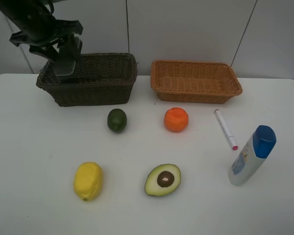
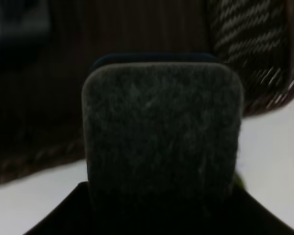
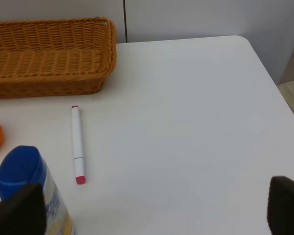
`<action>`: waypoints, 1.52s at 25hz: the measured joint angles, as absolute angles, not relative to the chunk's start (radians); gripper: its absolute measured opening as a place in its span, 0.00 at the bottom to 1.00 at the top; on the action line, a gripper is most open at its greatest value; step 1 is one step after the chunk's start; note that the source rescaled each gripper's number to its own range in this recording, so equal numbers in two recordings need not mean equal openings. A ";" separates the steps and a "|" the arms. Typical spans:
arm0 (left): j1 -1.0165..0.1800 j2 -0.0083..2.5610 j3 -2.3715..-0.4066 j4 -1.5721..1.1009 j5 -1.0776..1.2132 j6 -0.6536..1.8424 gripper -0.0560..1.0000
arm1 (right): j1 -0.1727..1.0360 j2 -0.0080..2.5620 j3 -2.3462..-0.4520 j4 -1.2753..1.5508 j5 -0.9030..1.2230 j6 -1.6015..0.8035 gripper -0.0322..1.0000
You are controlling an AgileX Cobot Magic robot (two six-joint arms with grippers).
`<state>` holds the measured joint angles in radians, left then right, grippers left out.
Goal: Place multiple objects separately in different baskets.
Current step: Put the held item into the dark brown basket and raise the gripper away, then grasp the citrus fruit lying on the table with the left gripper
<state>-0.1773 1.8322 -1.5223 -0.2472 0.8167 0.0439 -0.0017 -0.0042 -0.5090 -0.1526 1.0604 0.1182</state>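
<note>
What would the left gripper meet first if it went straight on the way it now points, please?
Probably the dark brown basket: the left gripper, holding the dark rectangular pad, points down into its left end, though depth is unclear.

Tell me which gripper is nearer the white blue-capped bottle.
Right. The right gripper is close by the white blue-capped bottle, beside one jaw in its wrist view. The left gripper is across the table, above the dark brown basket, shut on the dark pad.
</note>
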 joint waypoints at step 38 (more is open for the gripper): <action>-0.226 1.845 -1.853 -0.139 1.197 0.050 0.99 | -0.002 -0.004 -0.509 -0.153 1.060 0.118 0.99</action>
<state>-0.2256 1.8452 -1.8526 -0.1394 1.1973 0.0497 -0.0017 -0.0042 -0.5090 -0.1526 1.0604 0.1182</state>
